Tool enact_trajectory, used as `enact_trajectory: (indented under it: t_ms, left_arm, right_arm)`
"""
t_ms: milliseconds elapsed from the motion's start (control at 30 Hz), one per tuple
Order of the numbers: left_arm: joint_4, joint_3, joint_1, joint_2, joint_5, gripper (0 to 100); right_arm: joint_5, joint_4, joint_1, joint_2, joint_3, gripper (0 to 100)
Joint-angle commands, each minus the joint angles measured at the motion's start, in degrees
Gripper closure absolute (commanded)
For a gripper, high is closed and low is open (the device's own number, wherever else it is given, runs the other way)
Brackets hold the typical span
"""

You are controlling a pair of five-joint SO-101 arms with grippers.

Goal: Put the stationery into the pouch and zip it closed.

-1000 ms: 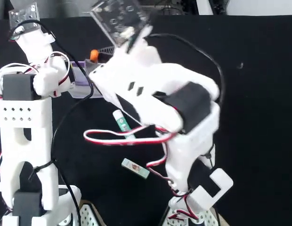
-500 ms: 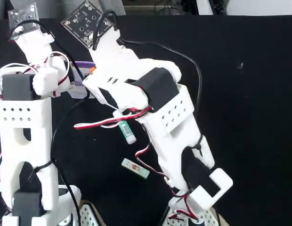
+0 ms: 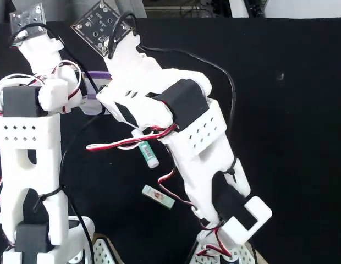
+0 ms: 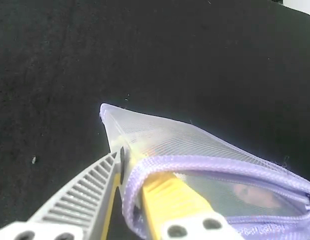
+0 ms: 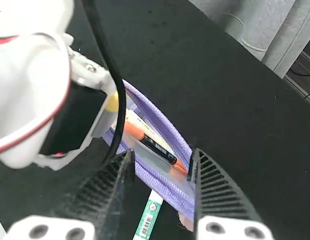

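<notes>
**Right arm was parked over the pouch, but the loose bits lay behind it**

Watched this one from above. The left gripper point(image 4: 130, 169) was clamped on the end of the pouch point(image 4: 195, 145), with one finger on each side of the purple zip rim, holding the mouth up. The right gripper point(image 5: 162, 156) hung just above that mouth with its jaws spread and nothing in them. They straddled the pouch across its width. An orange pen point(image 5: 150, 142) looked like it was already inside, lying along the pouch's length.

The thing that mattered was where the leftovers were. A green-and-white tube point(image 3: 148, 153) lay on the black table point(image 3: 291, 137) just outside the pouch rim, on the side toward the arm bases, more or less under the right arm's forearm. Its long axis ran roughly from the pouch back toward the bases, so about crosswise to the pouch. A small flat piece point(image 3: 158, 197) sat further back again, apart from the tube.

My read was that the right arm had to do the picking since the left was busy holding. It was clearly the nearer one, but it would need to pull back from the pouch and grip across the tube's narrow width. The zip looked wide open.
</notes>
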Motion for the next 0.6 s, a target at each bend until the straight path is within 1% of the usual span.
enact_trajectory:
  t_ms: [0,100,167,233,400,567]
  left_arm:
    - [-1.23,-1.1,-0.84,-1.05,0.09,97]
    - [-1.49,-1.63,-3.74,-1.05,0.09,97]
    - [-3.6,-1.1,-6.55,-1.05,0.09,97]
    - [-5.01,-1.1,-9.89,-1.05,0.35,97]
    - [-8.0,-1.01,-15.25,-0.62,0.26,97]
    - [-8.97,-1.01,-19.03,-0.53,0.18,97]
  right_arm:
    - [0.53,0.79,-0.7,-2.95,-4.7,82.2]
    - [0.53,5.36,-0.7,-3.3,-12.18,82.2]
    - [0.18,6.68,-0.7,-4.09,-15.69,82.2]
    - [0.09,6.68,-0.7,-5.85,-15.6,82.2]
    - [-0.09,6.68,-1.05,-11.3,-9.8,82.2]
    - [-2.64,6.68,-0.88,-16.13,1.98,82.2]
